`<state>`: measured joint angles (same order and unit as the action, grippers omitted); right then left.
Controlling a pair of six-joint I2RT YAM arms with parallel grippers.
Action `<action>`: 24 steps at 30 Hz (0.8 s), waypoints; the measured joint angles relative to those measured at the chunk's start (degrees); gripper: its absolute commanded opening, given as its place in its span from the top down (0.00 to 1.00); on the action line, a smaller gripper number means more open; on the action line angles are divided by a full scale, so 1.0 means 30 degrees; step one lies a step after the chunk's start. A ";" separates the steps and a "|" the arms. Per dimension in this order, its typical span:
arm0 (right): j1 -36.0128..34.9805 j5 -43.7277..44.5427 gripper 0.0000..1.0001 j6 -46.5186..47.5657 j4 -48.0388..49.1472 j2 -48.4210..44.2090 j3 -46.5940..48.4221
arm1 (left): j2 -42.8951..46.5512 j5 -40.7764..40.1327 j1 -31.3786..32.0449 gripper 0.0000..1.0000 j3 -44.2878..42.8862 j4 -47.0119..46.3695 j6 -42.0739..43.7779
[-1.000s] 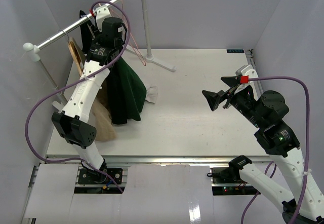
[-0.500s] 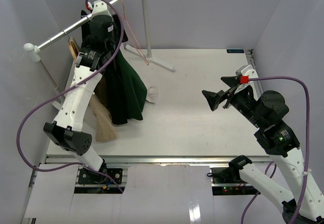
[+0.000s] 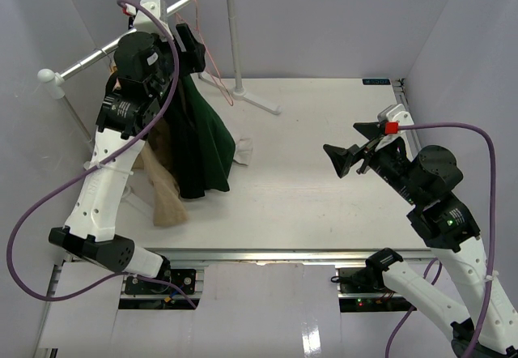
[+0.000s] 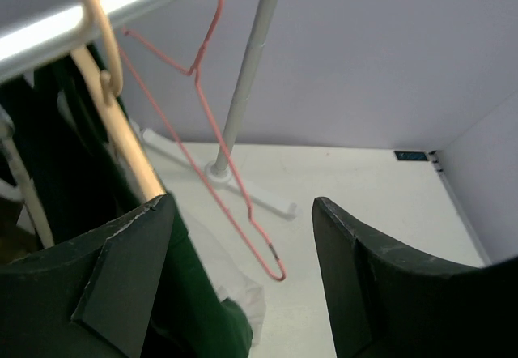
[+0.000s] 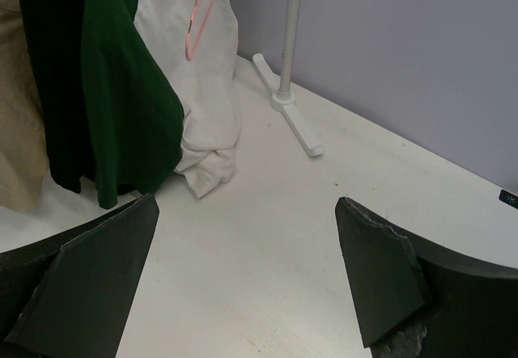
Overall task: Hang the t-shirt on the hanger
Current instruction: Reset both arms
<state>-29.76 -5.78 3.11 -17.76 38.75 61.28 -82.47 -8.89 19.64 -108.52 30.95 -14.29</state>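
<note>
The dark green t-shirt (image 3: 202, 143) hangs from the rail at the back left, its cream-white panel (image 3: 242, 152) touching the table. It also shows in the right wrist view (image 5: 133, 107). The wooden hanger (image 4: 109, 103) hangs by its hook on the rail, with green cloth around its arm; my left arm hides it in the top view. My left gripper (image 3: 186, 40) is open and empty, high beside the rail, just right of the hanger (image 4: 243, 281). My right gripper (image 3: 346, 159) is open and empty above the table's right half (image 5: 247, 269).
A metal rail (image 3: 89, 60) runs on a white post (image 3: 235, 42) with a foot (image 3: 261, 102) on the table. A pink wire hanger (image 4: 206, 107) hangs right of the shirt. A tan garment (image 3: 166, 200) hangs left of it. Lilac walls stand close all round.
My left arm has lifted up, carrying its open gripper higher along the rail. The shirt hangs as before. My right arm has not moved.
</note>
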 measured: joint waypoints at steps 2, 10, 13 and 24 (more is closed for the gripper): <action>0.0000 -0.0025 0.03 0.0000 -0.0002 0.0002 0.0007 | 0.0333 -0.0447 -0.0003 0.20 0.1072 0.0291 -0.0050; 0.0000 -0.0131 0.03 -0.0007 0.0001 0.0179 0.0007 | 0.1076 0.0480 -0.0027 0.20 0.4815 0.0222 0.0474; 0.0000 -0.0131 0.03 -0.0025 0.0001 0.0199 0.0007 | 0.1110 0.1892 -0.0066 0.20 0.5084 -0.0355 0.0739; 0.0000 -0.0018 0.10 -0.0487 -0.0026 0.0862 0.0002 | 0.1348 0.4164 -0.0049 0.02 0.5092 -0.0751 0.0756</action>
<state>-29.76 -5.83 1.65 -17.84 41.34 61.28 -78.42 3.60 19.49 -93.25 28.70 -12.02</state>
